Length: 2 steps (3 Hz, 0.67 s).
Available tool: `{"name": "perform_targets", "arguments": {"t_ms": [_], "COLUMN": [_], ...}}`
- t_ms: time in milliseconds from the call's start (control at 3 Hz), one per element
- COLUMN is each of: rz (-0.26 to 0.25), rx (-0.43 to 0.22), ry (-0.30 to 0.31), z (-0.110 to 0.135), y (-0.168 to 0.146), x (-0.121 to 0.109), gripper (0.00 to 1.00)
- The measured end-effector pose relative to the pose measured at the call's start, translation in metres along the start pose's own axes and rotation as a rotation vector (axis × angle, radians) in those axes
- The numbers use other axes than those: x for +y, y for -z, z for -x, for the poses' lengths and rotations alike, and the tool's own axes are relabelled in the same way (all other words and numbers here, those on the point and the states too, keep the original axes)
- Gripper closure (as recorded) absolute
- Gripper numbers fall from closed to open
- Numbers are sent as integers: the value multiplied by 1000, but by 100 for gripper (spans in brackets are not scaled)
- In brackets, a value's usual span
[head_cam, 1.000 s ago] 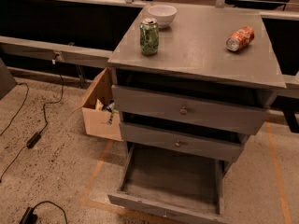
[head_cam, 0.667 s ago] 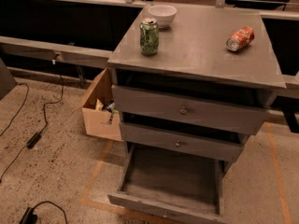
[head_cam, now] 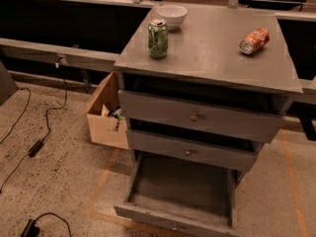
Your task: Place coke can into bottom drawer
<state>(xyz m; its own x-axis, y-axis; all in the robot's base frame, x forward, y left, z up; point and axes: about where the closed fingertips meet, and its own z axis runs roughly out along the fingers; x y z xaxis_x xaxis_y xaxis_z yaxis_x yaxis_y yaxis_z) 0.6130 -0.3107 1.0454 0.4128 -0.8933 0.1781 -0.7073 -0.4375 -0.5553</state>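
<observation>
Filling the middle of the frame is one grey cabinet (head_cam: pixel 212 53), boxy, with a flat, dull, scuffed top. Under it the floor (head_cam: pixel 59 186) is speckled and gritty, with orange lines (head_cam: pixel 293 181) marked on it. I count three drawers. The bottom drawer (head_cam: pixel 182 186) is pulled out toward the lower edge of the frame, a wide shallow tray with low side walls and a bare matte floor. The two upper drawers (head_cam: pixel 158 107) are plain grey fronts, each with one small round knob.

One brown cardboard box (head_cam: pixel 104 128) stands open at the cabinet's left side. Black cables (head_cam: pixel 47 125) trail over the floor at lower left.

On the cabinet top I count three things. One white round bowl (head_cam: pixel 171 15) sits at the back left, and one green can (head_cam: pixel 158 38) stands upright just in front of it. The coke can (head_cam: pixel 254 40), red-orange with a silver end, lies on its side at the top's right, well apart from the other two.

My gripper is outside the frame, so I cannot tell how it stands or what it holds.
</observation>
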Motion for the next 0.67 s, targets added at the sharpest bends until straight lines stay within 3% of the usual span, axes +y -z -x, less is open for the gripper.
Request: {"name": "perform_targets", "arguments": {"t_ms": [333, 667], "rz": [-35, -107], "rx": [29, 73], "ry": [32, 131], "z": [-12, -39], "y": [-10, -38], "x": [-2, -4], "gripper": [0, 0]}}
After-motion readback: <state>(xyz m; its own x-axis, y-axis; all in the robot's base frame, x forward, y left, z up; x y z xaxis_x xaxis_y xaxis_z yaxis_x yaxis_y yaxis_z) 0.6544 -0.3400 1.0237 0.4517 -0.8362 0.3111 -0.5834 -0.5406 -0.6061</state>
